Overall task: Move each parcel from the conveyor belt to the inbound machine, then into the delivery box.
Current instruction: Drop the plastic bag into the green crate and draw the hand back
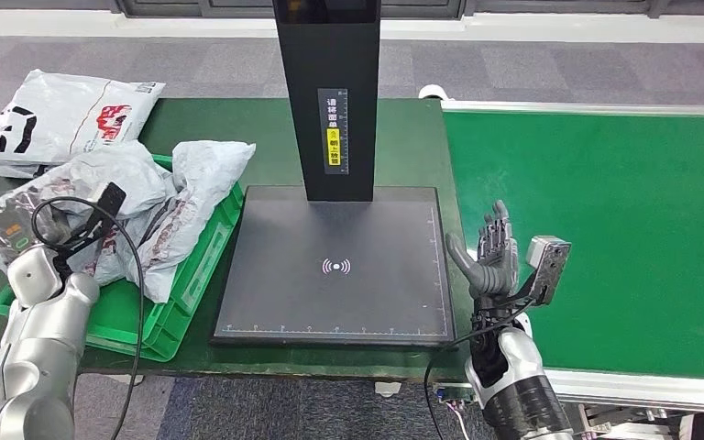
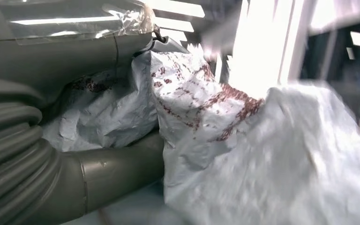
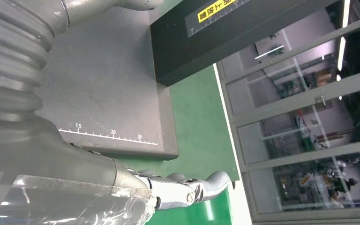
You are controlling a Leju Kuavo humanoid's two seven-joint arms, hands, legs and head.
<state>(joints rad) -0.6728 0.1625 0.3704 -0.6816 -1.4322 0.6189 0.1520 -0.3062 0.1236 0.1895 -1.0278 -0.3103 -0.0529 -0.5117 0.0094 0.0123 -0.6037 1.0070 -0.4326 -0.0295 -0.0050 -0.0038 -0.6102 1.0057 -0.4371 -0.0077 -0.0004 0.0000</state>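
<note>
Several crumpled white and grey parcels (image 1: pixel 192 183) are piled in the green delivery box (image 1: pixel 183 316) at the left of the table. My left arm (image 1: pixel 41 302) reaches into that pile. In the left wrist view my left hand (image 2: pixel 51 164) lies with its thumb (image 2: pixel 117 171) against a white parcel with red print (image 2: pixel 243 154); whether it grips the parcel is hidden. My right hand (image 1: pixel 490 252) stands upright with fingers apart and holds nothing, between the black inbound machine (image 1: pixel 335 266) and the green conveyor belt (image 1: pixel 605 229).
Another white parcel (image 1: pixel 64 115) lies on the table behind the box. The machine's black column (image 1: pixel 330 92) rises at the back of its flat platform (image 3: pixel 103 93). The belt's white frame (image 1: pixel 587 107) borders its far edge.
</note>
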